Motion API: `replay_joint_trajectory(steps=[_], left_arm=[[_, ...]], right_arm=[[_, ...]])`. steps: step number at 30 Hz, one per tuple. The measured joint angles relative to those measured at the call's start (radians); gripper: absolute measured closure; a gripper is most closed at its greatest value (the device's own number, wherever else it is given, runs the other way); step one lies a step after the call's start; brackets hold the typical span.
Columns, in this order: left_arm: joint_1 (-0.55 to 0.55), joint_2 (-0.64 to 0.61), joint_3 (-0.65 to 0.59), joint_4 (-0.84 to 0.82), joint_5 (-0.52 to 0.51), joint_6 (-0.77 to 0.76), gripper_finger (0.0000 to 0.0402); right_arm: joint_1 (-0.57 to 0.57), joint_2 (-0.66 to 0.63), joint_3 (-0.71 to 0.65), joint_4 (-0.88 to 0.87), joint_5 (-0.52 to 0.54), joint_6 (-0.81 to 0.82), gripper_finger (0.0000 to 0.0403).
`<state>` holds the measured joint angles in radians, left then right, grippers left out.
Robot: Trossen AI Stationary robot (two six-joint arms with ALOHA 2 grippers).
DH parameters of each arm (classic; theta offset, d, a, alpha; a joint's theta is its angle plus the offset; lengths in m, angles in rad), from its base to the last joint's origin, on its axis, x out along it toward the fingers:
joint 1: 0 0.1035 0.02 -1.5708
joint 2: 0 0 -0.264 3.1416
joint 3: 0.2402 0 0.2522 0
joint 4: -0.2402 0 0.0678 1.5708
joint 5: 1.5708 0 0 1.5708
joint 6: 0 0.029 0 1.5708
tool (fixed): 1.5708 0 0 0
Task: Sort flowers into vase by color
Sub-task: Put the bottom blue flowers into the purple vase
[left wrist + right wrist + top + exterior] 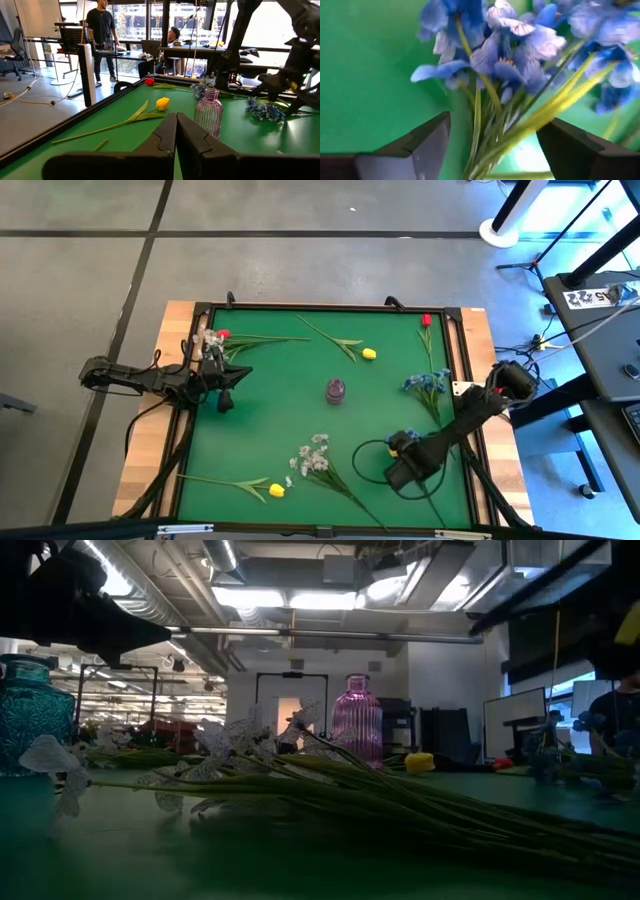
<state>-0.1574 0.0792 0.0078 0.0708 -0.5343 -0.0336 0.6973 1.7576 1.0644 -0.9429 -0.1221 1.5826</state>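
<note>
- A pink glass vase (336, 390) stands at the middle of the green table (270, 430).
- The right gripper (492, 145) is low, on the vase's right-hand near side; its fingers stand apart around a blue flower spray's (515, 55) stems (not pinching them).
- The left gripper (176, 131) waits left of the vase, fingers pressed together.
- A white spray (315, 455) lies near the vase; red and yellow tulips lie farther out.
</note>
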Motion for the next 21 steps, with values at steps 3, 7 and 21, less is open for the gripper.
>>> replay_joint_trajectory(steps=[3,7,21], left_arm=[[0.000,0.000,0.000,0.000,0.000,0.000,0.0398],[0.000,0.000,0.000,0.000,0.000,0.000,0.0398],[0.000,0.000,0.000,0.000,0.000,0.000,0.0398]], right_arm=[[0.002,0.000,-0.044,0.088,0.000,-0.001,0.0148],[0.002,-0.006,-0.074,0.156,0.005,-0.009,0.0198],[-0.147,-0.019,0.167,0.127,0.217,-0.377,0.0370]])
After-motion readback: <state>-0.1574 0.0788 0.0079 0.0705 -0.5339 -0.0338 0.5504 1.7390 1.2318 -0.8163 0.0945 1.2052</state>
